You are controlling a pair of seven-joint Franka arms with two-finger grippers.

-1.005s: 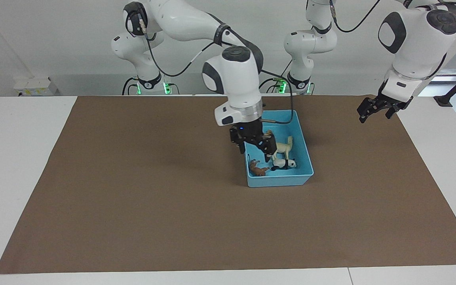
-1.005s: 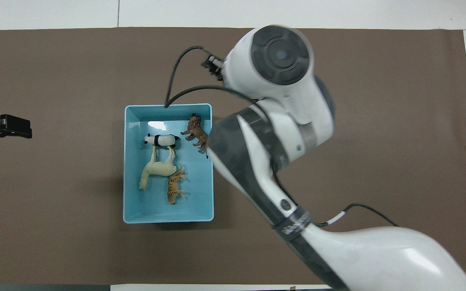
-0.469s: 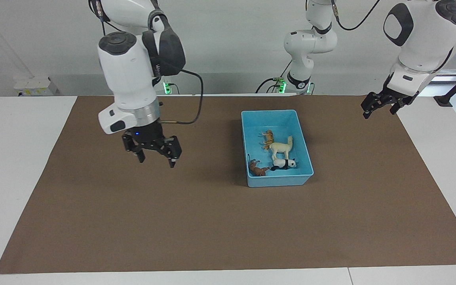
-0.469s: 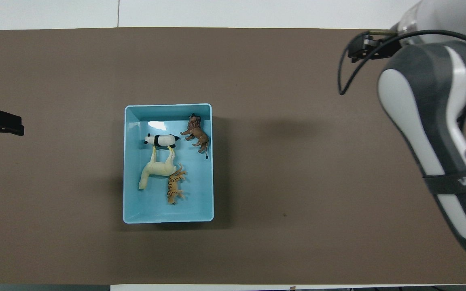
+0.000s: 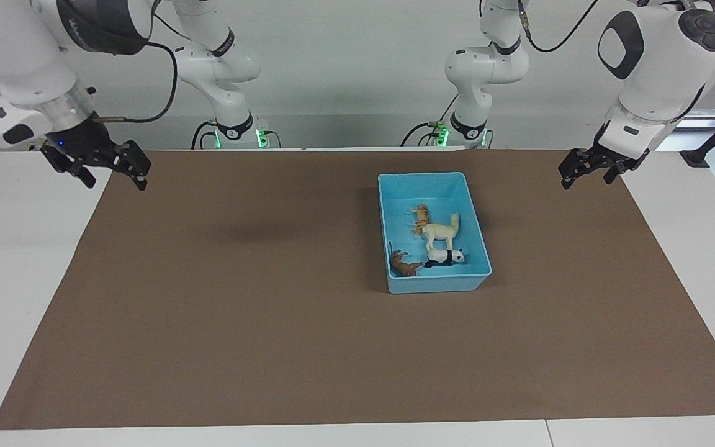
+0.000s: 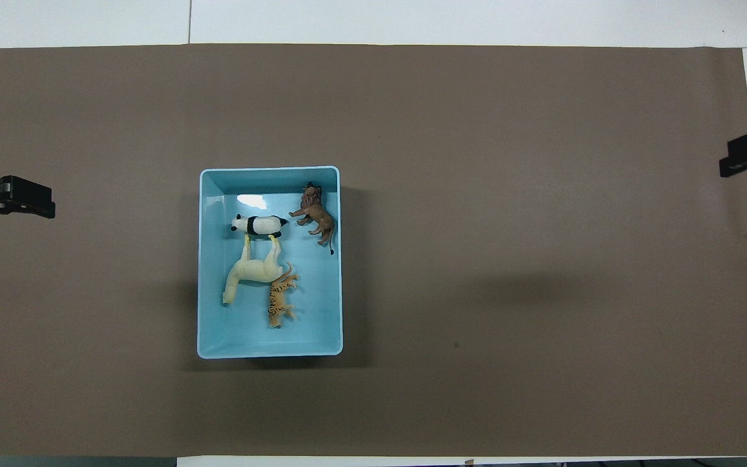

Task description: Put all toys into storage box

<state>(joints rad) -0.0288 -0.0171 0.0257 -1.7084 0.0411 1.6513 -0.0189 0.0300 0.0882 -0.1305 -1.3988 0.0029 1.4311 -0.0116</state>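
Overhead view: all four toys lie inside the storage box (image 6: 205, 259), frame centre-left; left gripper (image 5: 593, 167) and right gripper (image 5: 100, 164) hang released at the counter's (image 5: 22, 261) edges, nothing left to fetch.

High facing and steep overhead views, same mat (image 5: 270, 323).

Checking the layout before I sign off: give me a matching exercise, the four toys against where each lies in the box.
Toys:
1. panda
2. lion
3. horse
4. tiger

Places in the box:
A. nearest to the robots of the four
B. close to the wall toward the right arm's end
C. on its side, about mid-box, its back touching another toy
D. by the horse's hooves, farther from the robots than the horse

Pairs: 1-D, 2-B, 3-C, 4-A
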